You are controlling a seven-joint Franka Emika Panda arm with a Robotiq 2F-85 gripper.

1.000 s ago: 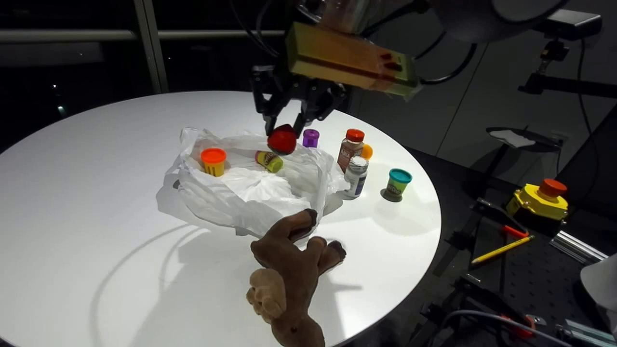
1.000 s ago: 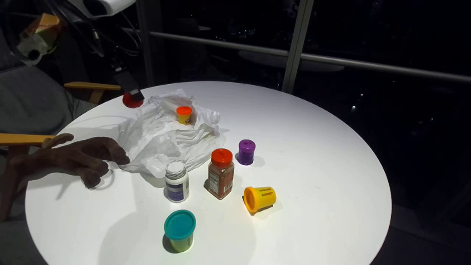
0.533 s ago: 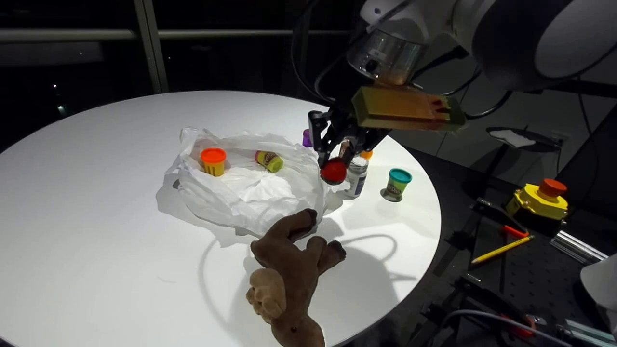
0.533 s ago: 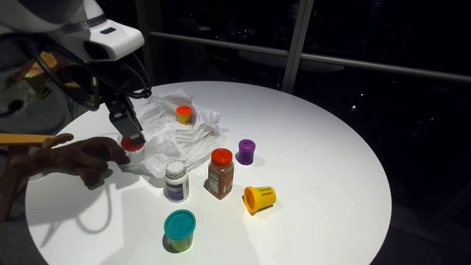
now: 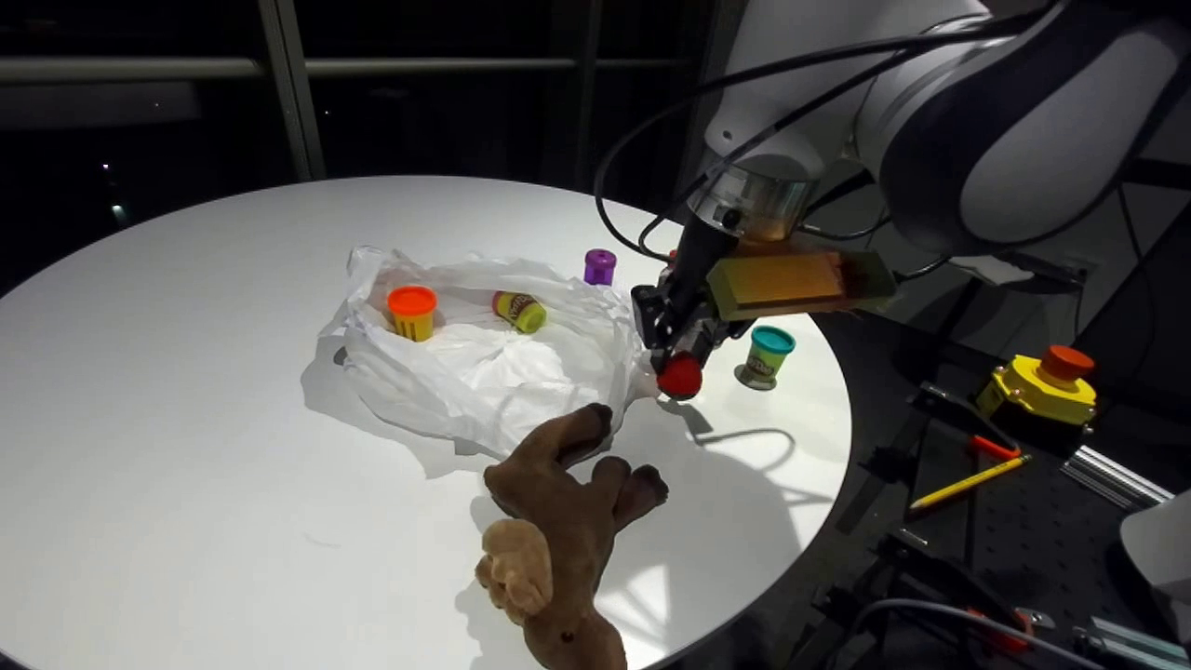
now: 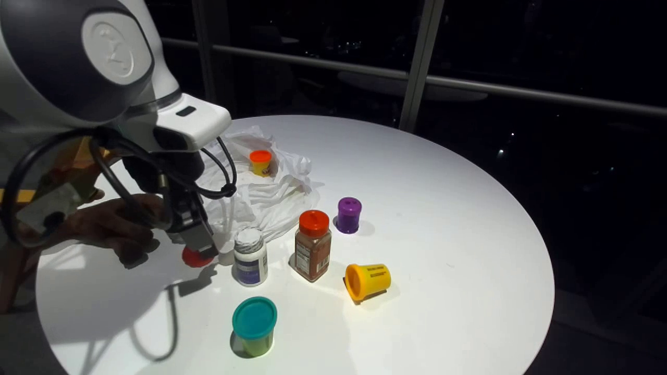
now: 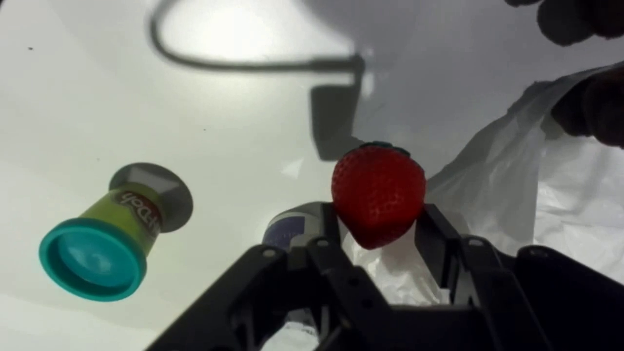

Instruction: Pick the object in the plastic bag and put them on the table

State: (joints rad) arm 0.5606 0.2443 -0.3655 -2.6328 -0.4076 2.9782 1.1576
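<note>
My gripper [image 5: 680, 361] is shut on a red toy strawberry [image 7: 379, 195], which sits between the fingertips. It holds the strawberry low over the white table [image 5: 233, 484], beside the bag; its shadow lies apart from it. The crinkled plastic bag [image 5: 400, 395] lies open on the table. Inside it are an orange-lidded tub [image 5: 412, 316], upright, and a yellow-green tub [image 5: 521, 312] on its side. The brown plush animal [image 5: 568, 512] lies in front of the bag, a leg against it; in an exterior view the arm partly hides the plush [image 6: 104, 219].
Close to the gripper stand a white bottle [image 6: 251, 265] and a red-lidded spice jar [image 6: 312, 255], mostly hidden behind the gripper in an exterior view. A teal-lidded tub [image 6: 255, 325], a purple jar [image 6: 348, 216] and a yellow cup [image 6: 371, 280] on its side are also on the table.
My gripper has carried the strawberry from above the bag, out past its edge and down, close over the table beside the white bottle. The other things have not moved.
</note>
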